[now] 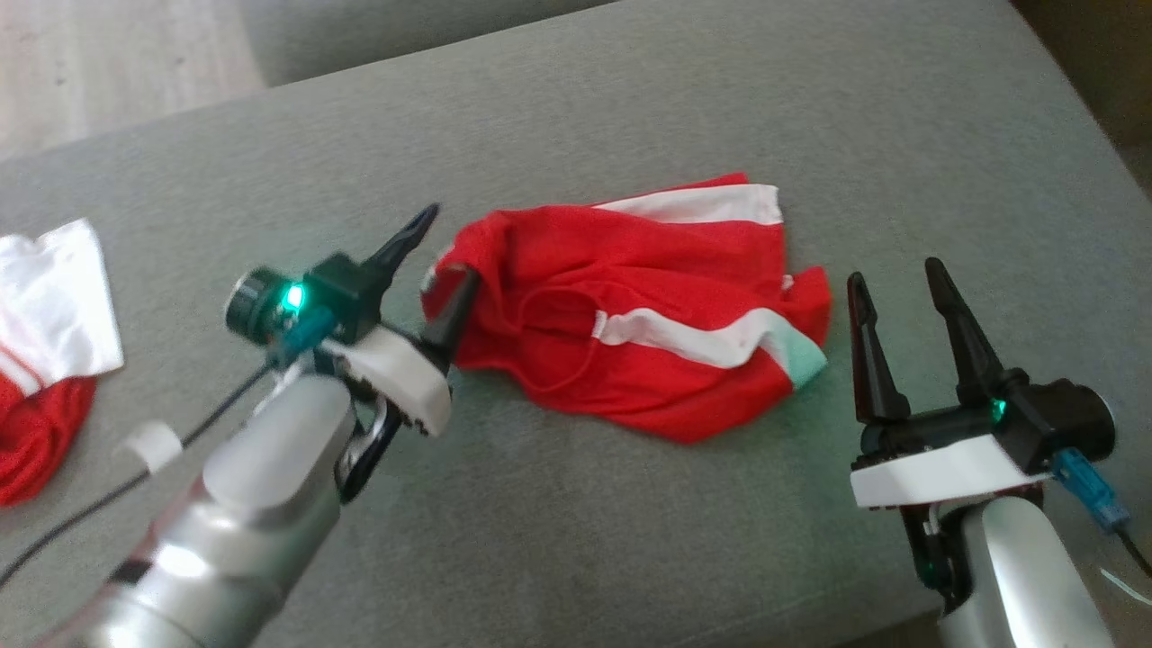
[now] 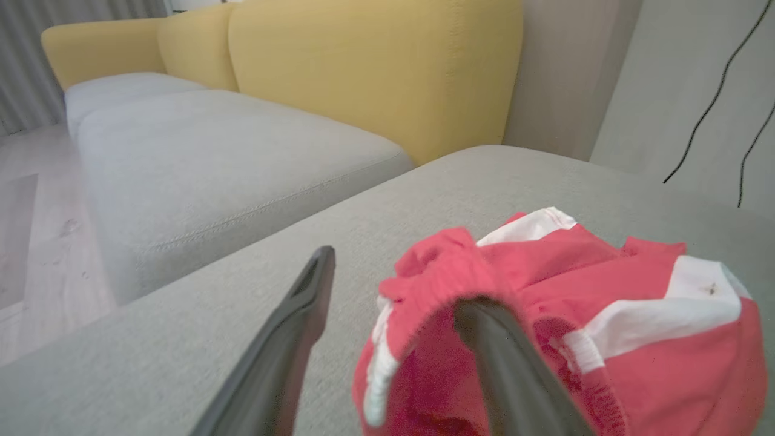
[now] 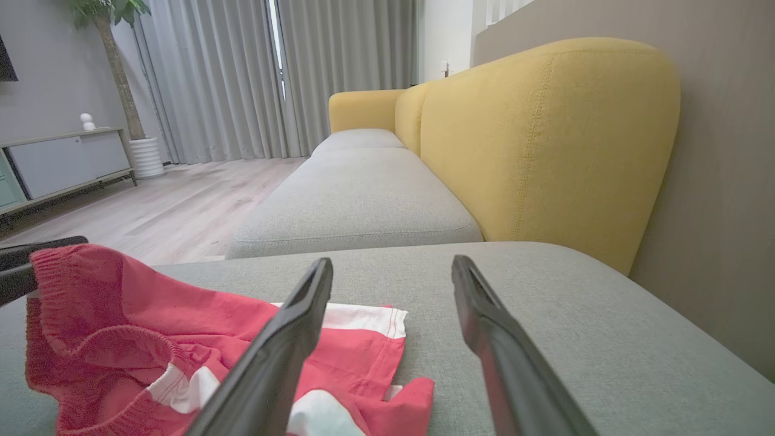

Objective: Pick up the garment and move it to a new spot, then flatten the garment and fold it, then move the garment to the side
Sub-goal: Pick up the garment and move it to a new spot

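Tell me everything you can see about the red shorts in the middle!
The red shorts look like soft knit fabric with white side stripes, a gathered elastic waistband and one pale mint patch. They lie crumpled and unfolded on the grey cushion. One finger of the open left gripper touches the waistband end; the right gripper stands apart.

A crumpled red garment [image 1: 630, 306] with white stripes lay on the grey cushion [image 1: 720, 108]. The left pincer [image 1: 450, 245], fingers spread, had one finger against the garment's left edge. The right pincer [image 1: 895, 274] gaped just beside its right edge, not touching. Another red-and-white cloth [image 1: 49, 306] lay far left.
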Tool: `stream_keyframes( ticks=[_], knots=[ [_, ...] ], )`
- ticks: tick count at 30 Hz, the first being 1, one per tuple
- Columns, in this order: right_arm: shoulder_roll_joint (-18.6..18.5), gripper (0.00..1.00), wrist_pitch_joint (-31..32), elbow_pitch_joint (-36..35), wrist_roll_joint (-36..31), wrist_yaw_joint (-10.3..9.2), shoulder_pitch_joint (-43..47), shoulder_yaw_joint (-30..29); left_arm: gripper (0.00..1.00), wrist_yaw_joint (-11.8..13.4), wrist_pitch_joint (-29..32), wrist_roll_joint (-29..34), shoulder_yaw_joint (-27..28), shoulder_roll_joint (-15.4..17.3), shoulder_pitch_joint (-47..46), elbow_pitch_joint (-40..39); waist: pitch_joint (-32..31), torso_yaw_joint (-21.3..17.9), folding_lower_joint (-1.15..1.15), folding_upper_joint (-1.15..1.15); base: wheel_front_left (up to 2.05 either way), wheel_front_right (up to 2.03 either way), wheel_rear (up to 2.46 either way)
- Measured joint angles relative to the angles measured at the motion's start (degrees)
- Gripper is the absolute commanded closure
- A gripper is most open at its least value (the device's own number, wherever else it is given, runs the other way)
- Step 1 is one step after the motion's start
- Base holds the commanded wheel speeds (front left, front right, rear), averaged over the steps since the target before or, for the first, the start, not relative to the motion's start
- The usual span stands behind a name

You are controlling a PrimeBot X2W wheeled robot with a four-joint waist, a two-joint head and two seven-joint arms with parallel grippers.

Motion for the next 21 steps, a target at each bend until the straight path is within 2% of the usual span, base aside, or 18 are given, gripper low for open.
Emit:
stream_keyframes(
  ticks=[5, 9, 13, 17, 21],
  knots=[
    [0.0, 0.00, 0.0, 0.3, -1.0, 0.00, 0.3, -1.4, 0.00, 4.6, 0.0, 2.0, 5.6, -0.8, 6.4, -5.0, -0.8, 3.3, 0.00, 0.00, 0.00, 0.00, 0.00],
    [0.1, 0.00, 0.0, 0.8, -1.3, 0.00, 0.9, -1.9, 0.00, 8.5, -0.1, 5.1, 9.7, -1.9, 14.9, -9.5, -2.4, 6.8, -0.01, 0.00, 0.00, 0.00, 0.00],
    [0.1, 0.00, 0.0, 1.4, -1.5, 0.00, 4.0, -2.4, 0.00, 12.1, -0.2, 7.5, 16.1, -3.9, 24.2, -15.5, -4.5, 10.9, -0.01, 0.00, 0.00, 0.00, 0.00],
    [0.1, 0.00, 0.0, 2.3, -1.5, 0.00, 6.8, -3.1, 0.00, 14.9, -0.2, 12.0, 23.0, -6.0, 31.5, -23.5, -7.1, 15.0, -0.01, 0.00, 0.00, 0.00, 0.00],
    [0.2, 0.00, 0.0, 2.4, -1.3, 0.00, 8.7, -3.9, 0.00, 16.3, -0.3, 17.3, 29.8, -8.3, 39.1, -32.7, -9.7, 18.4, -0.01, 0.00, 0.00, 0.00, 0.00]
  ],
)
